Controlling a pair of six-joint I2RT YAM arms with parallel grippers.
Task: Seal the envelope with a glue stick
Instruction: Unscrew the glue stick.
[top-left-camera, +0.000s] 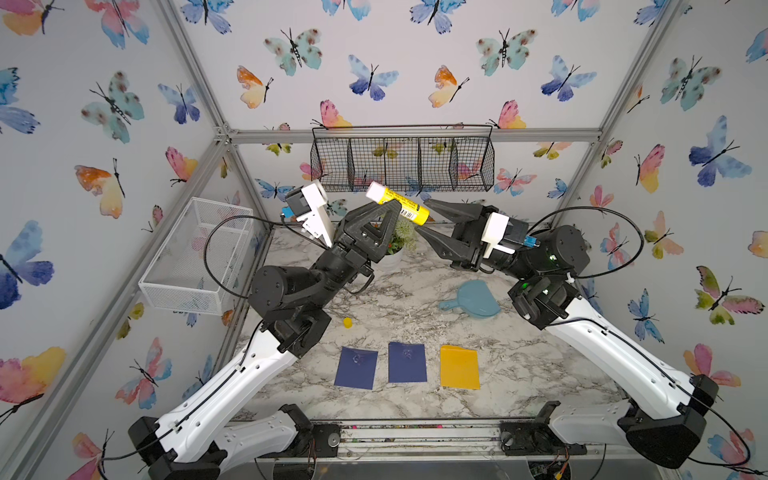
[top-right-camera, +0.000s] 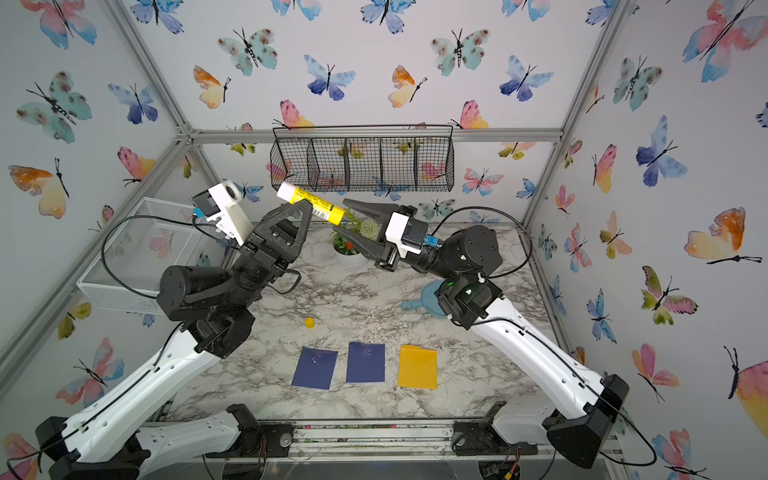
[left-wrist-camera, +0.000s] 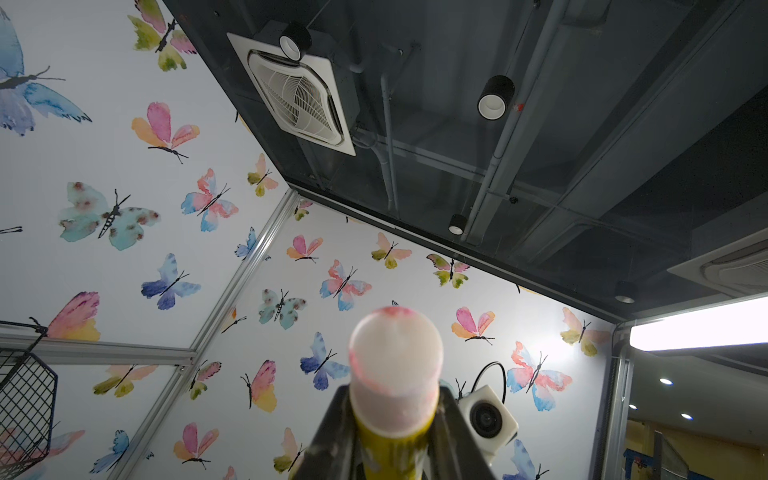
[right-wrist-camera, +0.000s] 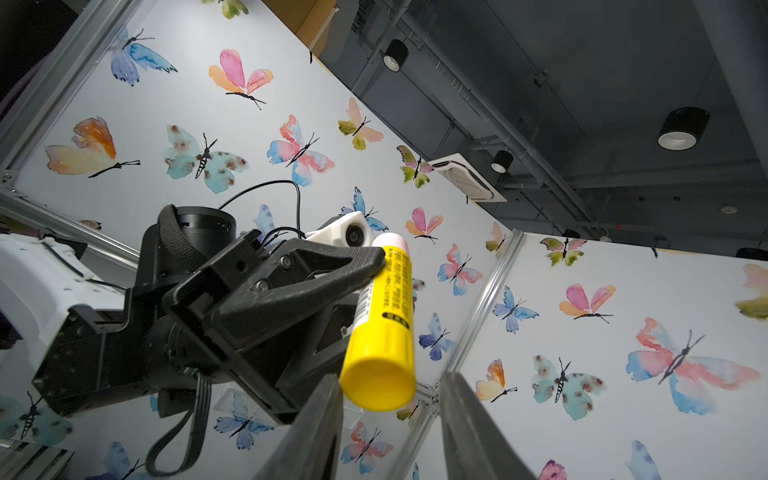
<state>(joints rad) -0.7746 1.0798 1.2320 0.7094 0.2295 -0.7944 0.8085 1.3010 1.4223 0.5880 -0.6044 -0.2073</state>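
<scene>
white mesh basket (top-left-camera: 195, 257): on the left wall, well clear of the arms
left gripper (top-left-camera: 384, 204): raised high over the table's back part, clamped on the glue stick's middle, seen in both top views
glue stick (top-left-camera: 409, 208): held in the air, tilted, uncapped; yellow tube, black print, barcode label near the base
glue end (left-wrist-camera: 395, 365): white, rounded, faint pink at the rim, points up and to the back left
base end (right-wrist-camera: 378, 382): flat yellow disc, points at the right gripper
yellow cap (top-left-camera: 348, 322): alone on the marble table (top-left-camera: 519, 365), below the left arm
envelopes: dark blue (top-left-camera: 356, 368), dark blue (top-left-camera: 407, 362), yellow (top-left-camera: 459, 367), in a row near the front edge
right gripper (top-left-camera: 422, 217): jaws apart, tips on either side of the base end; can't tell if touching
</scene>
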